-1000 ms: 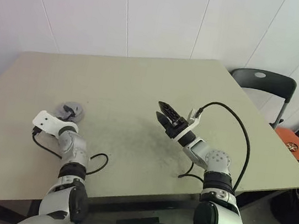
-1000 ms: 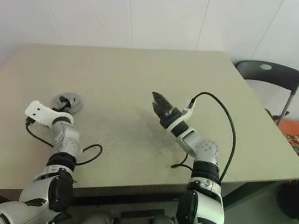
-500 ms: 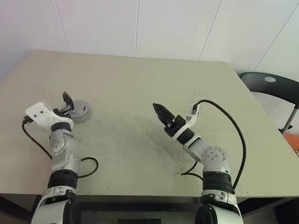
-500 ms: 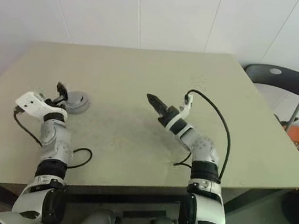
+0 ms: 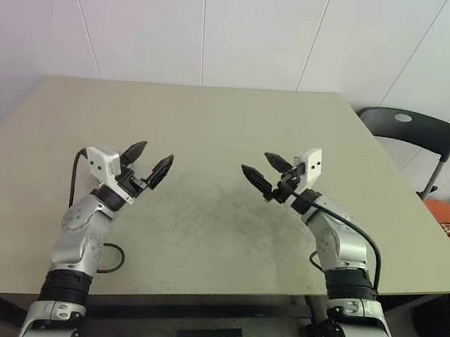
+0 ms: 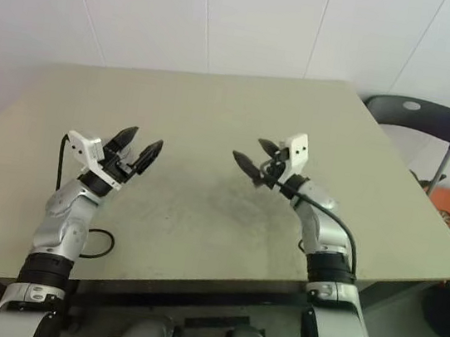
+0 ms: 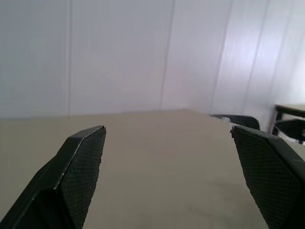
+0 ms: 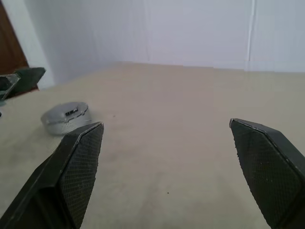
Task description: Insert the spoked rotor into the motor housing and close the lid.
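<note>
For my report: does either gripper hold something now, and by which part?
Nothing is held. The left gripper and the right gripper are both open and empty above the table.

Above the counter (image 5: pixel 214 125) the left tool (image 5: pixel 146 162) is on the left, the right tool (image 5: pixel 265 171) on the right, apart. The motor housing (image 8: pixel 65 117) lies on the counter. A chair (image 5: pixel 405 131) stands past its right edge.

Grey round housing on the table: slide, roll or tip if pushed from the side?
The motor housing lies flat, wider than tall, so it would likely slide, not tip or roll. It looks like rigid grey metal: probably stiff and heavyish for its size. Its rounded rim may slip in a side pinch.
</note>
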`<state>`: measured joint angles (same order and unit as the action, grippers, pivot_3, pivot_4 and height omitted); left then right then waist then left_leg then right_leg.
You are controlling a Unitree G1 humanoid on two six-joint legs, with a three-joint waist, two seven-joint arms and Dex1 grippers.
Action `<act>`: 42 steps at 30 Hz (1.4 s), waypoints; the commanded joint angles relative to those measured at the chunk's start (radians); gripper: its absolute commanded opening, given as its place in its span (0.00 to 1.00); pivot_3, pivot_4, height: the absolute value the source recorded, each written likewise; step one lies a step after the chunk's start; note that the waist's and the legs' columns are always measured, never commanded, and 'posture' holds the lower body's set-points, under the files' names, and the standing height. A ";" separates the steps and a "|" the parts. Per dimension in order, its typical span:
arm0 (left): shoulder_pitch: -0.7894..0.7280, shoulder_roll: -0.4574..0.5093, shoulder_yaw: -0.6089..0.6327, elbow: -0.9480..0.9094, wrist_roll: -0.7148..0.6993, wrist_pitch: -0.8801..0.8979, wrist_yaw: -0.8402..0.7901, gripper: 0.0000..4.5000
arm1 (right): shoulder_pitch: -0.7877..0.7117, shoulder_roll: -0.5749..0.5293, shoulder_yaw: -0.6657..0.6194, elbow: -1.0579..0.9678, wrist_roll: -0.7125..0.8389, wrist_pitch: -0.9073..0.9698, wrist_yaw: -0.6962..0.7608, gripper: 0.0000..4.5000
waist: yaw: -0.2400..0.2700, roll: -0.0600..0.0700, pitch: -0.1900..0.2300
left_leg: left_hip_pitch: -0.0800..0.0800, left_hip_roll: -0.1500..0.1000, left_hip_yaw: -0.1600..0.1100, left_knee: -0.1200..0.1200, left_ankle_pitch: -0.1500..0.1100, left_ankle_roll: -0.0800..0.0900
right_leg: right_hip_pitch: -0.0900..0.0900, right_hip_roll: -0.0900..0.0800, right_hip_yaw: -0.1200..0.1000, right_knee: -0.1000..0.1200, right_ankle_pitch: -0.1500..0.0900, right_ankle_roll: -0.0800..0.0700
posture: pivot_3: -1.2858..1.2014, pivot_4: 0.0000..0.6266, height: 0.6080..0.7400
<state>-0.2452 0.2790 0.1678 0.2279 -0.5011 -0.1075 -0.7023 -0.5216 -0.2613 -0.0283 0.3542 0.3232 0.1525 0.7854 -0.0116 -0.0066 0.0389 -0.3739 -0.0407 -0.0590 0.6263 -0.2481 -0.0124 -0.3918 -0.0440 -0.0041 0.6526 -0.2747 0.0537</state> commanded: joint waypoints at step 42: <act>0.073 0.091 -0.081 -0.187 0.083 0.090 -0.129 1.00 | -0.001 -0.036 0.005 0.002 -0.044 -0.124 0.015 0.99 | 0.001 0.002 0.001 | 0.000 0.000 0.000 0.000 0.000 0.000 | 0.000 -0.001 0.000 -0.001 0.000 -0.001 | 0.52 0.00 1.00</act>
<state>-0.1596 0.3684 0.0904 0.0796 -0.4230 -0.0059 -0.8319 -0.4883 -0.2946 -0.0169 0.3622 0.2781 0.0523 0.7954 -0.0103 -0.0046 0.0401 -0.3739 -0.0407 -0.0592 0.6266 -0.2481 -0.0123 -0.3914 -0.0448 -0.0039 0.6520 -0.2749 0.0531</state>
